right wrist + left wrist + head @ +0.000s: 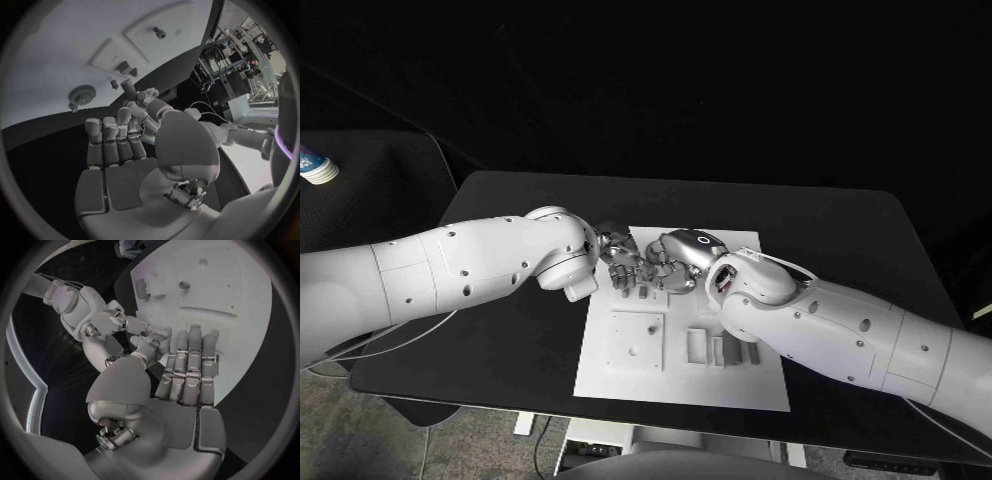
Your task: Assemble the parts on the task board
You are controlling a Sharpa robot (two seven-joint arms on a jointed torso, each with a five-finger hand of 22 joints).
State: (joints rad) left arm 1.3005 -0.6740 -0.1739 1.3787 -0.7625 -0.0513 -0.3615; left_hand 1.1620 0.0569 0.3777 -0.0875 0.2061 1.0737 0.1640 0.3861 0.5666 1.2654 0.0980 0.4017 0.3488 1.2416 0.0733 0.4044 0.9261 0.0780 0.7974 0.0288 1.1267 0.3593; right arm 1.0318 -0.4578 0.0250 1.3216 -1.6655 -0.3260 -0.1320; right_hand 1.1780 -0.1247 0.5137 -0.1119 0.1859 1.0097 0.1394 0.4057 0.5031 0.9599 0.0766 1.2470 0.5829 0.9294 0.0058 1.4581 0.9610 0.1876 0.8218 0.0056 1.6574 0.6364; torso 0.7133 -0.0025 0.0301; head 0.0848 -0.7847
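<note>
The white task board [678,372] lies in the middle of the black table. Grey parts sit on it: a square plate [636,341], upright slotted pieces [715,349], a peg [159,33] and a round toothed piece [81,94]. My left hand [620,266] and right hand [678,262] meet over the board's far end. Each keeps its long fingers bent with the thumb reaching across. In the left wrist view the right hand's fingertips [145,330] touch my left thumb [153,347]. A small dark piece [128,89] shows at the tips; who holds it is unclear.
The black table [848,240] has bare room on both sides of the board. A white-and-blue container [315,165] stands off the table at the far left. Both white forearms cross the board's edges, the right one over its near right part.
</note>
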